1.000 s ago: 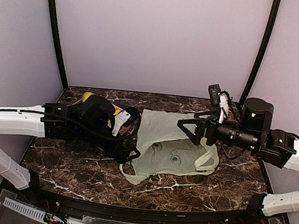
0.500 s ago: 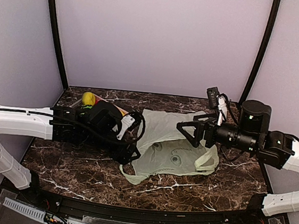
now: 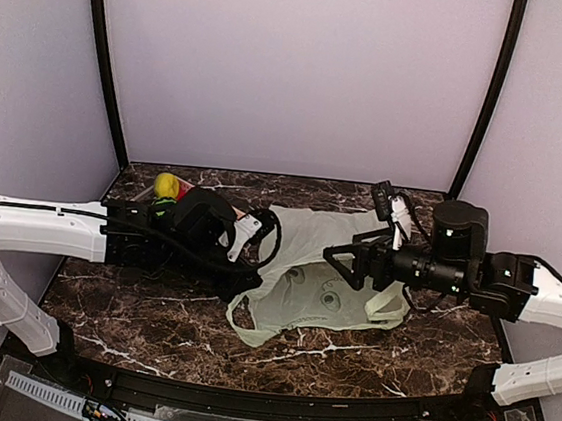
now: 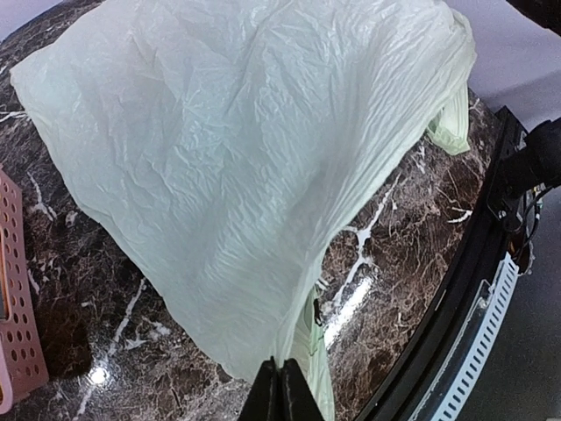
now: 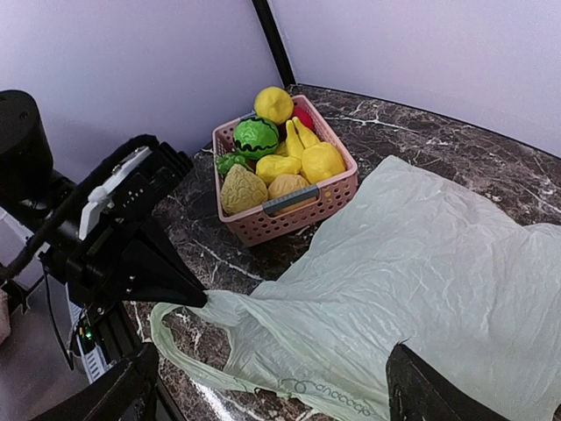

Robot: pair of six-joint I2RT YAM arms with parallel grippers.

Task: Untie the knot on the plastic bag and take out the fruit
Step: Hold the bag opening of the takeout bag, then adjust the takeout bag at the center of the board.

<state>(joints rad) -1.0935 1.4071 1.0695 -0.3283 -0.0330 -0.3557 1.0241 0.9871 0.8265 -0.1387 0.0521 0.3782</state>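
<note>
Here, furthest left sits the pink perforated plastic basket (image 5: 302, 210), at the back left of the dark brown marble table (image 3: 150, 307) and partly hidden behind the left arm in the top view. The toy fruit (image 5: 276, 167) is piled inside it: a round yellow piece (image 5: 273, 105) at the far corner, a dark green ribbed ball (image 5: 256, 138) and an olive-brown oval (image 5: 243, 189) against the near wall, with yellow bananas (image 5: 302, 136) among them. Next comes the black left gripper (image 4: 280, 390), its jaws pressed together on a fold at the near left edge of the thin pale green plastic bag (image 3: 303, 243); that edge is raised a little off the marble. The bag lies spread and mostly flat across the middle of the table, near the basket, with one handle loop (image 5: 160, 324) trailing loose on the surface beside the pinched fold. To the right, the black right gripper (image 5: 272, 351) hangs over the bag with its fingers spread wide, holding nothing.
</note>
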